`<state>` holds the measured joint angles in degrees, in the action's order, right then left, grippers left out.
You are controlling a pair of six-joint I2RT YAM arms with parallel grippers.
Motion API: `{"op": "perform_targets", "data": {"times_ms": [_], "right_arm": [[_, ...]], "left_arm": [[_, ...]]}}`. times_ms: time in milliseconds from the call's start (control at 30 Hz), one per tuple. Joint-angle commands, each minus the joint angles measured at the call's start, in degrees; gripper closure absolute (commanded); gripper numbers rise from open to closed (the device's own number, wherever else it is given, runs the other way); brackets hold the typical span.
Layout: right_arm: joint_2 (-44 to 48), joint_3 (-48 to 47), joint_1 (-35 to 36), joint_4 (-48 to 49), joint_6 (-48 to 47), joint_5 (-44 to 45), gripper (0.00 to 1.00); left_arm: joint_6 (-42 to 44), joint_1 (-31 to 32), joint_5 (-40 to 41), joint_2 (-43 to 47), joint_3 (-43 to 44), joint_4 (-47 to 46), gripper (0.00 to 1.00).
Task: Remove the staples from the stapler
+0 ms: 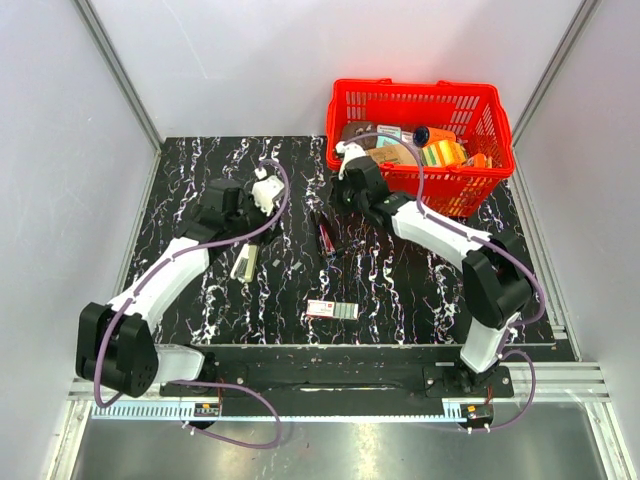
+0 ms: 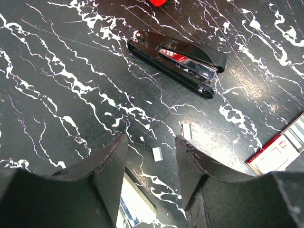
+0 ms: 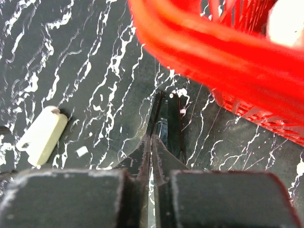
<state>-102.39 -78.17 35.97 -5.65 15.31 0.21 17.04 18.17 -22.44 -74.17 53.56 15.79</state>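
Observation:
The black stapler (image 1: 327,236) lies on the marble mat, hinged open with its shiny magazine (image 2: 190,64) showing. My left gripper (image 1: 240,225) hovers left of it, open (image 2: 151,142), nothing between its fingers. Two short staple pieces (image 2: 157,153) (image 2: 187,131) lie on the mat just beyond its tips. My right gripper (image 1: 338,200) is shut (image 3: 152,142), fingers pressed together with nothing seen between them, its tips right at the stapler's near end (image 3: 169,121). One of the same two staple pieces (image 3: 81,151) lies to the left in the right wrist view.
A cream oblong case (image 1: 245,262) lies under the left gripper (image 2: 135,202). A red-and-white staple box (image 1: 332,310) sits near the mat's front. The red basket (image 1: 490,100) of items stands at the back right, close above the right wrist (image 3: 199,52).

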Motion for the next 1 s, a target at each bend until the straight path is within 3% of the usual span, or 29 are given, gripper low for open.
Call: {"op": "perform_targets", "data": {"times_ms": [0,233,367,533,700,967], "right_arm": [[1.4,3.7,2.0,0.3,-1.3,2.8,0.82],[8.5,11.1,3.1,-1.5,2.9,7.2,0.24],[13.0,12.2,3.1,-4.7,10.3,10.0,0.08],[12.8,8.8,3.1,-13.1,13.3,12.4,0.01],[9.2,3.6,3.1,-22.1,14.0,15.4,0.0],[9.2,3.2,3.1,-23.7,13.6,11.8,0.0]], "left_arm": [[-0.7,-0.8,-3.2,2.1,-2.2,-0.5,0.5],[-1.0,5.2,3.4,-4.1,-2.2,-1.5,0.45],[-2.2,5.9,3.6,-6.4,-1.3,-2.9,0.45],[-3.8,5.9,4.8,-7.0,-1.2,-3.4,0.44],[-4.7,5.9,5.8,-7.0,0.1,-1.5,0.42],[-5.2,7.5,9.3,-9.5,1.8,-0.4,0.4]]}}
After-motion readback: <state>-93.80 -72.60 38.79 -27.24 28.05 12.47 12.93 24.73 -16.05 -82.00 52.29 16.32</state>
